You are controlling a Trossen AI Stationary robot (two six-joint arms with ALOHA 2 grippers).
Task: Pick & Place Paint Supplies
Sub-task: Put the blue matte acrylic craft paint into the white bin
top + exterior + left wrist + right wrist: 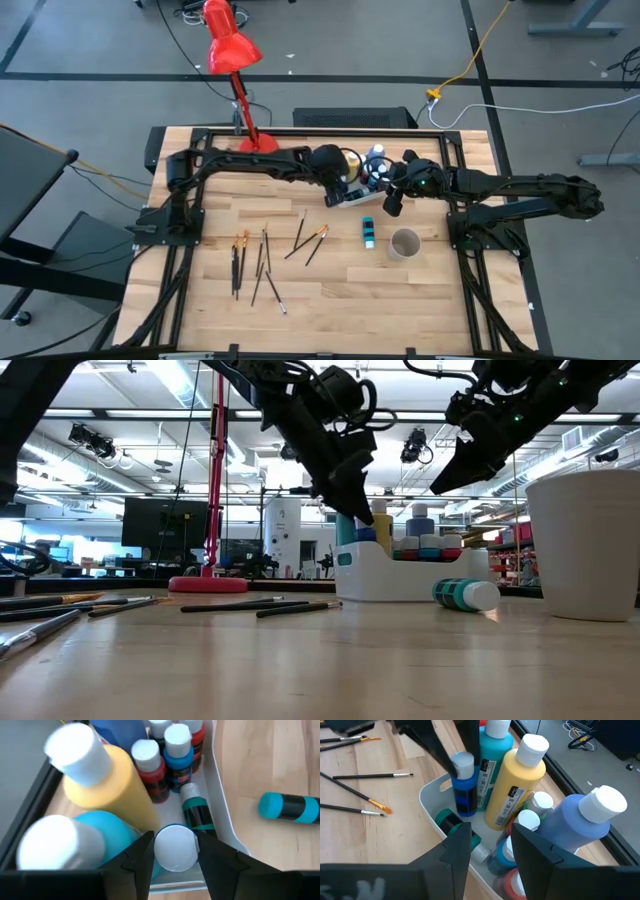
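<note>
A white tray (347,200) at the table's far middle holds several paint bottles, among them a tall yellow one (512,785), a tall teal one (492,760) and a big blue one (570,820). My left gripper (175,855) reaches in from the left and is shut on a small blue bottle (465,795) standing upright in the tray's near corner. My right gripper (492,855) hovers open above the tray's right side, holding nothing. A teal bottle (369,233) lies on its side on the table. Several brushes (265,260) lie on the wood at near left. My left gripper pinches the small blue bottle's white cap (175,840) between its two fingers (142,857), one on each side. The fingers slant down from the table's left. The bottle stands upright, its lower end down inside the tray (427,795).
A pale cup (405,243) stands right of the lying teal bottle. A green bottle with a white cap (195,812) lies on the tray's floor. The red desk lamp (232,50) stands on its base at the far edge. Bare wood lies along the near edge.
</note>
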